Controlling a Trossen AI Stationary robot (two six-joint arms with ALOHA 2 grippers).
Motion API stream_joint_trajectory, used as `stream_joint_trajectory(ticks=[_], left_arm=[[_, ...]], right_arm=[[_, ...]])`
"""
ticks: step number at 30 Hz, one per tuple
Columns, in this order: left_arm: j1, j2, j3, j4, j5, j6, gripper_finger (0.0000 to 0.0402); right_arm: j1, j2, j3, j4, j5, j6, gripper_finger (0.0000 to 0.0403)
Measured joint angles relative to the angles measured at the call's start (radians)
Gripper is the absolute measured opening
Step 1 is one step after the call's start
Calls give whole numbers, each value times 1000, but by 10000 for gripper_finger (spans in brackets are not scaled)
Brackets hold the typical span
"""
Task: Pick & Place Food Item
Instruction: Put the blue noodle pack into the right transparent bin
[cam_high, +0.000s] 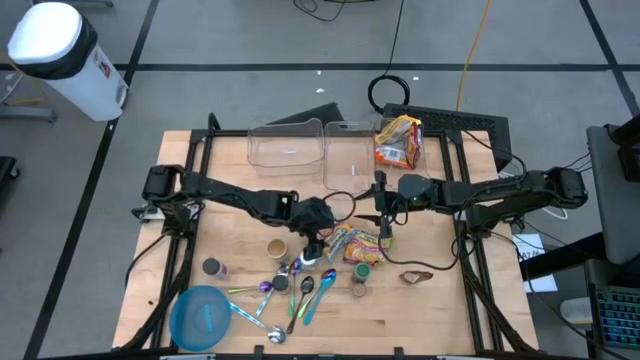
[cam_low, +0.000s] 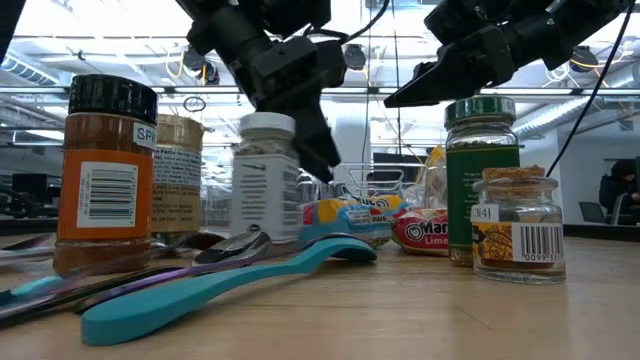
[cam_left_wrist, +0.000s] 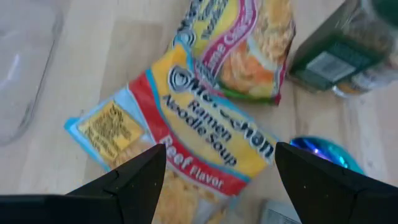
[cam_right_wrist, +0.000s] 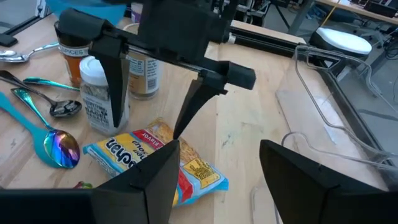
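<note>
Our left gripper (cam_left_wrist: 214, 180) hangs wide open and empty directly over the beef ramen packet (cam_left_wrist: 186, 134) at table centre. We should descend straight, straddling its width. Our right gripper (cam_right_wrist: 214, 180), half-open and empty, waits at three o'clock.

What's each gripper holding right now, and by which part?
Nothing is held. The left gripper hangs open over the beef ramen packet, which lies on the table. The right gripper is open too, empty.

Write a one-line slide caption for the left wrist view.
Left gripper, jaws open, hovers over a beef ramen noodle soup packet lying on the wooden table.
</note>
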Motion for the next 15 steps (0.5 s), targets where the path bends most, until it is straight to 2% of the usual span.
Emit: stream_joint_trajectory(ticks=[4, 9, 13, 15], left_arm=[[-13, 0, 0, -69, -21, 3, 310], [-12, 0, 0, -65, -44, 10, 310], [-12, 15, 0, -61, -84, 107, 310], [-13, 27, -2, -51, -72, 139, 310]], right_arm=[[0, 0, 0, 0, 0, 0, 216], [0, 0, 0, 0, 0, 0, 213], [0, 0, 0, 0, 0, 0, 214], [0, 0, 0, -1, 0, 0, 214]])
